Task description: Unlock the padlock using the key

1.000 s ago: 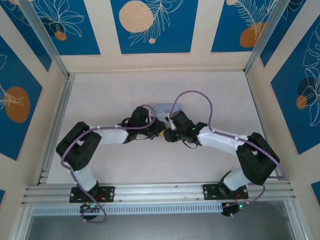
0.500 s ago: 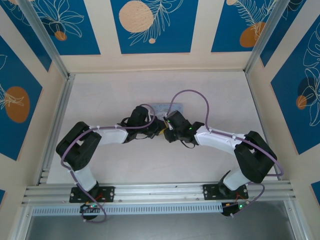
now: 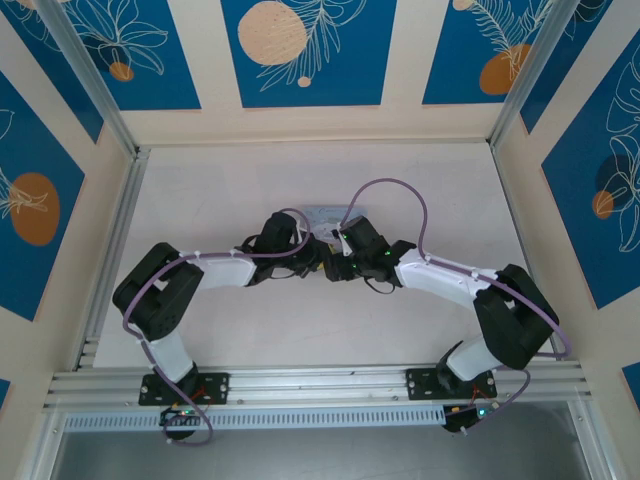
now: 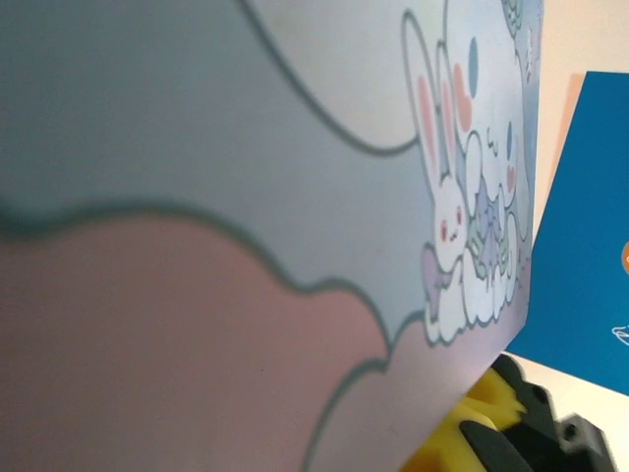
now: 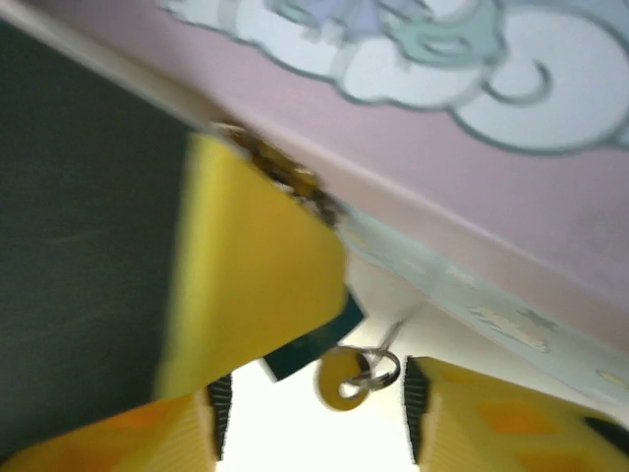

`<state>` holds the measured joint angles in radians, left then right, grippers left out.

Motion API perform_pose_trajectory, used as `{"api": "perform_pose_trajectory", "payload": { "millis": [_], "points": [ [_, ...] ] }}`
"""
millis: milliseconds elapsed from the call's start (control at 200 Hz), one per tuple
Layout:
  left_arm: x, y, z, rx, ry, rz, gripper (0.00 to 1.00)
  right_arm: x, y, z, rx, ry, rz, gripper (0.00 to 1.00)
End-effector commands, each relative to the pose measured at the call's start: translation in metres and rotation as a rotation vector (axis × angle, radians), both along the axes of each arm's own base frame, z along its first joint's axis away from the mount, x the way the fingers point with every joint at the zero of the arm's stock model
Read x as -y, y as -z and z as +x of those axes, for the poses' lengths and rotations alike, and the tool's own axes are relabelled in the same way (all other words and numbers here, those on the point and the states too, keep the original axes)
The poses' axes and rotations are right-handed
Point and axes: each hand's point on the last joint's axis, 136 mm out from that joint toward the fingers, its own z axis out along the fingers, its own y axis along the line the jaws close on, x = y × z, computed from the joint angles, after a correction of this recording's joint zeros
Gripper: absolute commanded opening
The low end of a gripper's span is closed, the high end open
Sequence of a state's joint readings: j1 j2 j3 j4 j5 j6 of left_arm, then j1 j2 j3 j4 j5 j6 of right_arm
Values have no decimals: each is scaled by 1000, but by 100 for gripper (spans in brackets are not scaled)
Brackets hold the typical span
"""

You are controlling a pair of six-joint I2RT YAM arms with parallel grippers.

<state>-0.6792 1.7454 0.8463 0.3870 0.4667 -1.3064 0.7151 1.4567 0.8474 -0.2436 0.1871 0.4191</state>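
Seen from above, the left arm is bent in from the left across the pale bench (image 3: 220,190). The left claw (image 3: 314,258) is closed at the bench's middle, on the near side of the light blue cartoon tin (image 3: 322,213). What it clamps, if anything, cannot be told. From the left wrist, the tin's face with a printed white rabbit (image 4: 447,197) is seen very close to the lens. The right claw (image 3: 338,266) is brought in from the right, close against the left one. From the right wrist, its fingers (image 5: 491,423) are held apart. In the gap, below the tin's edge, the dark blue-grey padlock (image 5: 313,346) is seen poking from beneath a large yellow pad (image 5: 256,275). Just right of it, a small silvery ring with a yellowish round piece, apparently the key (image 5: 359,376), is seen hanging, blurred.
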Motion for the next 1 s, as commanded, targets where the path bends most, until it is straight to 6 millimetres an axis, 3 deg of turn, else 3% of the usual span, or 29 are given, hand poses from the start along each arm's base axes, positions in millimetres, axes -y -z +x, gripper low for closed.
{"api": "perform_pose_trajectory", "payload": {
  "millis": [0, 175, 245, 305, 465, 625, 820, 995],
  "points": [
    [-4, 11, -6, -3, 31, 62, 0, -3, -21, -12, -11, 5, 133, 55],
    [-14, 29, -12, 13, 61, 156, 0, 12, -26, -24, -60, 110, 266, 60],
    [-16, 37, -15, 9, 75, 176, 5, 13, -25, -28, -101, 147, 326, 60],
    [-18, 40, -17, 14, 81, 190, 14, 12, -20, -30, -138, 180, 365, 60],
    [-24, 42, -22, 22, 87, 205, 51, 5, -9, -33, -209, 228, 444, 60],
    [-36, 29, -24, 62, 61, 225, 74, 0, -4, -28, -236, 262, 477, 61],
    [-59, 3, -18, 130, 15, 267, 89, 1, -2, -13, -222, 299, 463, 61],
    [-78, -18, -9, 177, -15, 310, 99, 4, -4, 14, -217, 327, 465, 61]
  ]
}}
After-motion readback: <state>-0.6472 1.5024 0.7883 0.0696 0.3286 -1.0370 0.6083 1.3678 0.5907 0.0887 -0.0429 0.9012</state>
